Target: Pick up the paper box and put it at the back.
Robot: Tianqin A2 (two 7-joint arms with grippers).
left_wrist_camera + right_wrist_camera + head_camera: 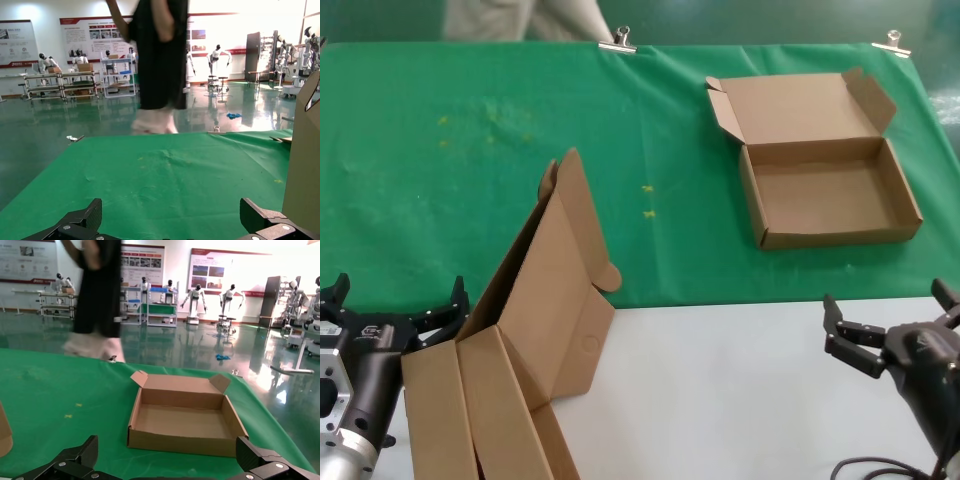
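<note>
- The paper box [830, 185] sat open on the green cloth [450, 200], toward the far right of it, its lid folded back flat and the small ear flaps standing out at the lid's corners. You could see straight into the tray — nothing lay inside it, only bare cardboard.
- From the right wrist view the same box [186, 415] lay ahead of the right gripper [170, 467], well apart from it and touched by nothing.
- Near the left front, a group of cardboard boxes [525, 350] leaned together, part on the cloth and part on the white tabletop [720, 390]; how many pieces made up the stack you could not tell for sure.
- You had two grippers in view. The left gripper [395, 300] hung low at the front left with its fingers spread wide, holding nothing, just beside the leaning cardboard. The right gripper [890, 318] waited over the white tabletop at the front right, fingers likewise spread and empty.
- Three metal clips [618, 42] pinned the far edge of the cloth — one near the middle, one at each corner.
- A few small yellow specks [647, 200] marked the cloth, which was wrinkled in places.
- Behind the table, one person [157, 65] in dark clothing stood close to the far edge.
- The room beyond was a bright hall with a glossy green floor, shelving, wall posters and several robots on stands.
</note>
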